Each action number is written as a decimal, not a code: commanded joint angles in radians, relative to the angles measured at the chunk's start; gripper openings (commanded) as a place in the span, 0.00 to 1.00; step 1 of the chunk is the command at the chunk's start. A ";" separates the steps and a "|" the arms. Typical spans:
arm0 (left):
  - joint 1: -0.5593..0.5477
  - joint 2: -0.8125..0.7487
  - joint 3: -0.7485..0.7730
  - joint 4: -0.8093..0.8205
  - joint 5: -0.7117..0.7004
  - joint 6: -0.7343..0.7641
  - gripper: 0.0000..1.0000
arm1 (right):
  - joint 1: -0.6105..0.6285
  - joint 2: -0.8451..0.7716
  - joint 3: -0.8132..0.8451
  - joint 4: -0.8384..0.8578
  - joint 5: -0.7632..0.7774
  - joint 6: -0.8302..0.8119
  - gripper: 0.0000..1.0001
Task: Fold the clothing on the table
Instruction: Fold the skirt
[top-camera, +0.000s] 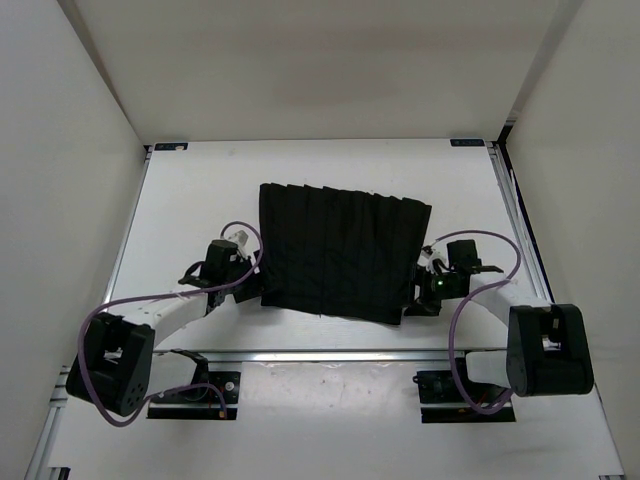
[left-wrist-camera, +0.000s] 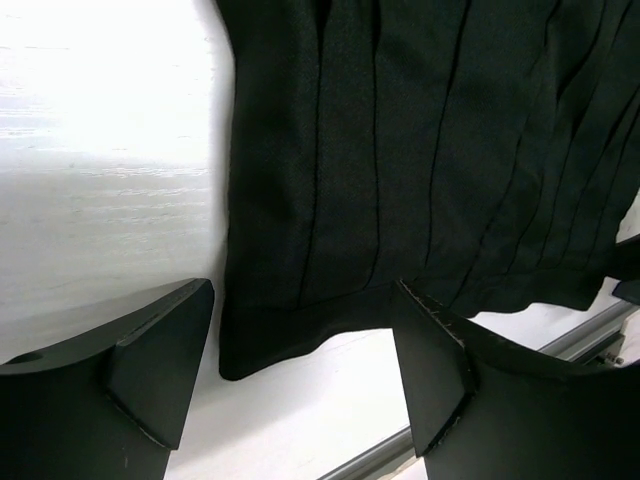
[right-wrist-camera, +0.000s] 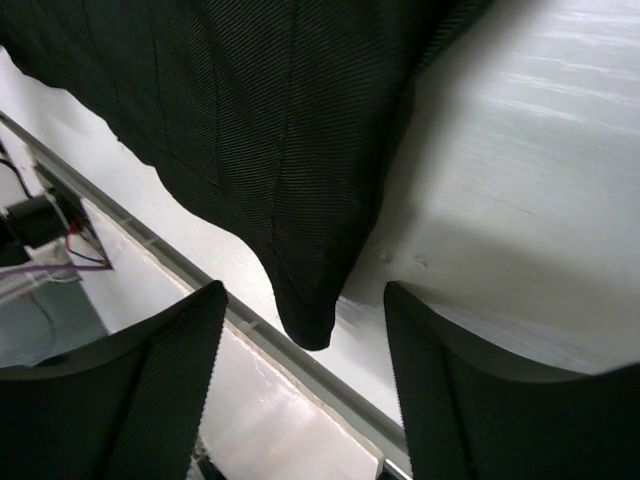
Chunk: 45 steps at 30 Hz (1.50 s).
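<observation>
Pre-grasp, looks like — both sets of jaws spread by the clothing (top-camera: 340, 250), nothing pinched. Next: close on its near corners together.

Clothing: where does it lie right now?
In the top view, the clothing lies flat on the table, between the left pincer at its near-left corner and the right pincer at its near-right corner.

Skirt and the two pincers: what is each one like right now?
Skirt: spread flat on the table, not folded.
Left pincer: open, at the skirt's near left corner, not gripping.
Right pincer: open, at the skirt's near right corner, not gripping.
</observation>
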 joint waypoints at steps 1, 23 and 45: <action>-0.016 0.041 -0.032 -0.053 -0.025 -0.006 0.83 | 0.053 0.010 -0.021 0.026 0.096 -0.025 0.68; -0.063 -0.029 -0.026 -0.131 0.028 0.050 0.00 | -0.039 -0.091 0.123 -0.133 0.039 -0.199 0.00; 0.164 -0.169 0.304 -0.559 0.394 -0.012 0.00 | -0.312 -0.073 0.502 -0.522 -0.277 -0.395 0.00</action>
